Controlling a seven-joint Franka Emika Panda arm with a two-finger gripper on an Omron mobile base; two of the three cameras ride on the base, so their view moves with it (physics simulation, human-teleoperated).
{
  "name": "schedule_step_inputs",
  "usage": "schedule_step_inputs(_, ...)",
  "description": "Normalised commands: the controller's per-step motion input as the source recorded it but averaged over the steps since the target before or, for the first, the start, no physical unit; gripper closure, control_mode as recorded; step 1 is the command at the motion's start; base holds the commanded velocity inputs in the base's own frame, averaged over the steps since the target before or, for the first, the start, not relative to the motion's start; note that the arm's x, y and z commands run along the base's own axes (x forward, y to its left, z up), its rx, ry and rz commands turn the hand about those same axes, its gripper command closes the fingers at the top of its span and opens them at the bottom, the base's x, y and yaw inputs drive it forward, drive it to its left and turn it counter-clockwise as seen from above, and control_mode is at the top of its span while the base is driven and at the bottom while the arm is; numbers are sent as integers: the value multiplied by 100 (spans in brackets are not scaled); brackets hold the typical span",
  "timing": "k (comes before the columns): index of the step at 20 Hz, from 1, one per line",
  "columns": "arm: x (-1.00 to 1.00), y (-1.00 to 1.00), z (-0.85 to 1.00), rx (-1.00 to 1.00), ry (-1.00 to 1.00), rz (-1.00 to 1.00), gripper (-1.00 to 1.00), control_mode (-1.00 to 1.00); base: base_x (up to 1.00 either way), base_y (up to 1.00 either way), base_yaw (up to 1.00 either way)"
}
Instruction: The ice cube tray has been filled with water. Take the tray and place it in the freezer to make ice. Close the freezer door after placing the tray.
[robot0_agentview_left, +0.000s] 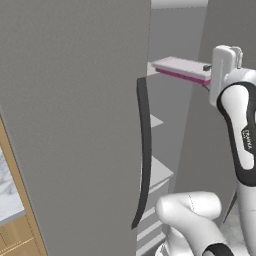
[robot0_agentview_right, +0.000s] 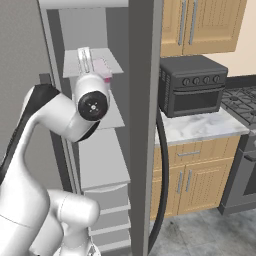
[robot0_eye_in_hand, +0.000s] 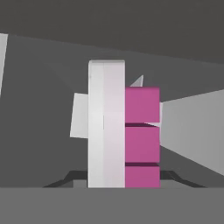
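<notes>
Freezer (robot0_agentview_left: 180, 130): tall matte grey box, door (robot0_agentview_left: 75, 125) swung open, flat pale shelves (robot0_agentview_right: 102, 160) inside, 1 long dark handle (robot0_agentview_left: 144, 150). Ice cube tray (robot0_agentview_left: 180, 67): thin rigid slab, lilac top, magenta rim, held level at the upper shelf; likely light but sloshy (keep flat), best taken by its short end. Tool (robot0_agentview_left: 209, 67) clamped on that end.

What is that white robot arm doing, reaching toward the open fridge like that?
The arm's hand is shut on a pink ice cube tray and holds it level, up high in front of the open freezer, near an upper shelf. The tray is not yet let go. The freezer door stands wide open, so closing it is yet to be done. A toaster oven sits on the counter nearby.
</notes>
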Motion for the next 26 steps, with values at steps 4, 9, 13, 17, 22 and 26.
schedule_step_inputs(4, 33, 5, 5, 0, 1, 7, 100, -100, 0, 0, 0)
schedule_step_inputs(9, 43, 11, 0, 0, 2, 6, 100, -100, 0, 0, 0)
schedule_step_inputs(13, 51, 19, 0, -1, 7, 5, 100, -100, 0, 0, 0)
schedule_step_inputs(17, 55, 18, -1, -2, 9, 3, 100, -100, 0, 0, 0)
schedule_step_inputs(22, 54, 16, -2, -2, 8, 3, 100, -100, 0, 0, 0)
schedule_step_inputs(26, 52, 7, 0, -1, 7, 2, 100, -100, 0, 0, 0)
